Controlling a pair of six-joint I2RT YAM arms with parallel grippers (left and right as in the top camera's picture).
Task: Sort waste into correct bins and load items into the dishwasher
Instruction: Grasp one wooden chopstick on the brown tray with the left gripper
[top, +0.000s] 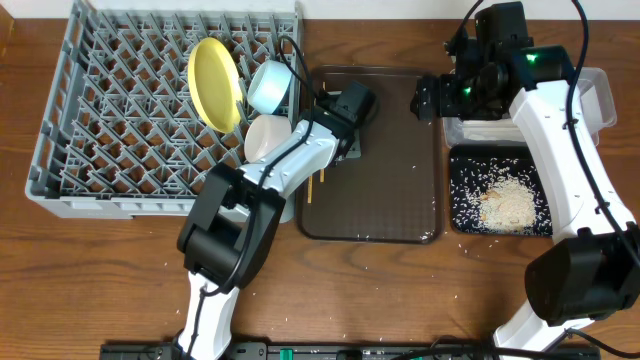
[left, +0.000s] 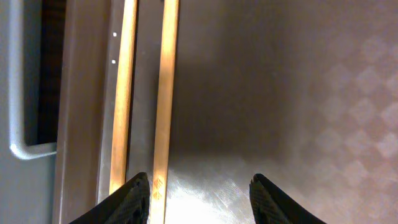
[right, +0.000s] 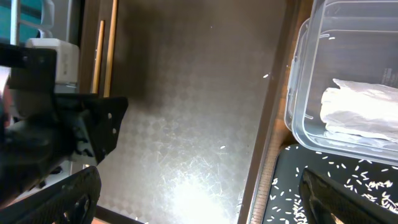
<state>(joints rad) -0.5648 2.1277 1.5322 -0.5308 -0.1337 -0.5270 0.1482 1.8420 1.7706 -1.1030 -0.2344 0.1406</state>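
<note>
Left gripper (left: 199, 200), spread & empty, hovers over thin wooden chopsticks (left: 165, 93) upper-left on dark brown serving tray (left: 298, 93); prob. chopstick pickup: nudge frame-left, clamp both, then to grey plastic peg rack (top: 110, 120); right gripper (right: 202, 190) spread, empty too.

Yellow plate (top: 214, 80), light blue bowl (top: 268, 87), grey rack (top: 110, 140), diamond-patterned brown tray (top: 390, 190)

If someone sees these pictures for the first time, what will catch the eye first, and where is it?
The big grey dish rack fills the overhead view's left, with a yellow plate, light blue bowl and white bowl at its right side. At far right, white rice lies piled in the black tray. The open left gripper hangs over two wooden chopsticks at the brown tray's left edge.
</note>
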